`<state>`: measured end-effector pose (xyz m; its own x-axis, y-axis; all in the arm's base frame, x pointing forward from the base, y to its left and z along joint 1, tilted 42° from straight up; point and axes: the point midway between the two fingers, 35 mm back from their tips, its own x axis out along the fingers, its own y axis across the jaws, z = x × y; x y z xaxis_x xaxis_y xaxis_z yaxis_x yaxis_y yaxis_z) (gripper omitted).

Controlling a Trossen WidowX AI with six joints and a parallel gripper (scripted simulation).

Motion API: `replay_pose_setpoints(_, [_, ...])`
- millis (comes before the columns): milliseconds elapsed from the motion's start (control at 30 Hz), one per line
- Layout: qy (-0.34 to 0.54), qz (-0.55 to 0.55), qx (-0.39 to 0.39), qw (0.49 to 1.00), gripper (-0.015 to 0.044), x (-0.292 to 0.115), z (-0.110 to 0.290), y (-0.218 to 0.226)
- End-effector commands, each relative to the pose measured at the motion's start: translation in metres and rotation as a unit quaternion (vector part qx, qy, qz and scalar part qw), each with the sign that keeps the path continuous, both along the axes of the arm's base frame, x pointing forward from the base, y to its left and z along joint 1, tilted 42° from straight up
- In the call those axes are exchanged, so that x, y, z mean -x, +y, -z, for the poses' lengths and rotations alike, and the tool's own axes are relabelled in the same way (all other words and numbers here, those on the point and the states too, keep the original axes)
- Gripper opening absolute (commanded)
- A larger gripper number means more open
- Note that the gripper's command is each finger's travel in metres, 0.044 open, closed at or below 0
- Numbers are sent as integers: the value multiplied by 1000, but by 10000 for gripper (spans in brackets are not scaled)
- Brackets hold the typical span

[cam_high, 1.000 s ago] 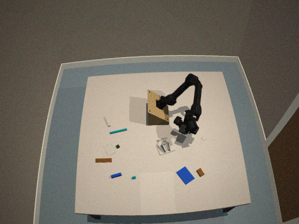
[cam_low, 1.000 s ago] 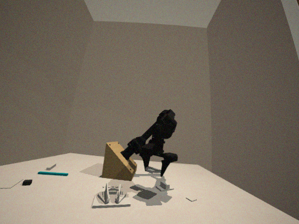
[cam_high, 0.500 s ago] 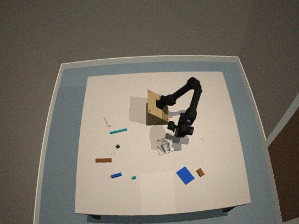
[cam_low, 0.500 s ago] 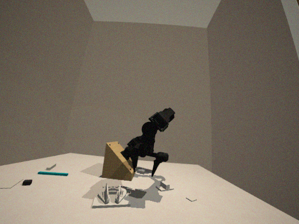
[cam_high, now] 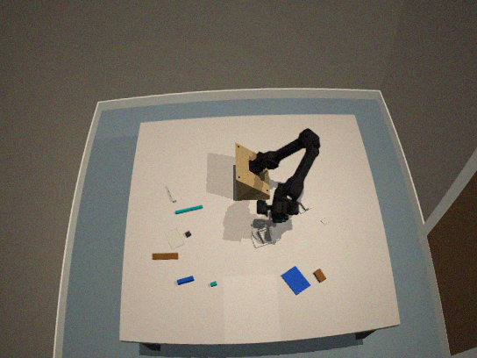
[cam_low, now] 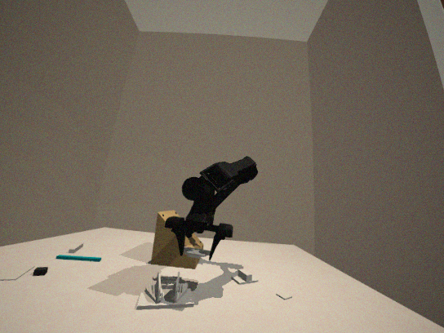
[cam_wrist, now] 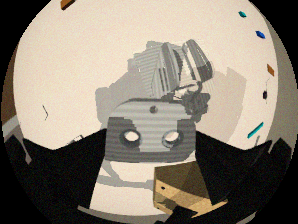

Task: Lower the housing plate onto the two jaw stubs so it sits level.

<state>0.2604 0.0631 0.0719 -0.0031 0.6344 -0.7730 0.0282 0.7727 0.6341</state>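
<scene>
My gripper (cam_low: 196, 256) (cam_wrist: 150, 134) is shut on the grey housing plate (cam_low: 196, 251) (cam_wrist: 150, 119), which spans between the two fingers; two large holes and one small hole show in the wrist view. The plate hangs above the table, and the arm hides it in the top view. The pale base (cam_low: 165, 306) lies on the table with two upright grey jaws (cam_low: 158, 289) (cam_wrist: 167, 70) on it, side by side. In the exterior view they stand lower than the plate and nearer the camera; in the wrist view they lie beyond the plate's far edge. Their stubs are too small to make out.
A wooden wedge block (cam_high: 250, 175) (cam_low: 171, 245) carries the arm's foot. A small grey bracket (cam_low: 243, 278) and a thin pale corner piece (cam_low: 284, 296) lie right of the base. A blue slab (cam_high: 295, 280), a brown block (cam_high: 319, 275) and a teal bar (cam_high: 188, 210) lie farther off.
</scene>
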Motion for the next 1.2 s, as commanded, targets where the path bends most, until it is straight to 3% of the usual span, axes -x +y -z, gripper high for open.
replay_pose_setpoints(0, [-21, -23, -4, 1000, 351, -3, 7, -10])
replay_pose_setpoints(533, [-116, -127, -22, 985, 351, -6, 40, -49])
replay_pose_setpoints(1167, [-119, -130, -22, 984, 351, -6, 40, -49])
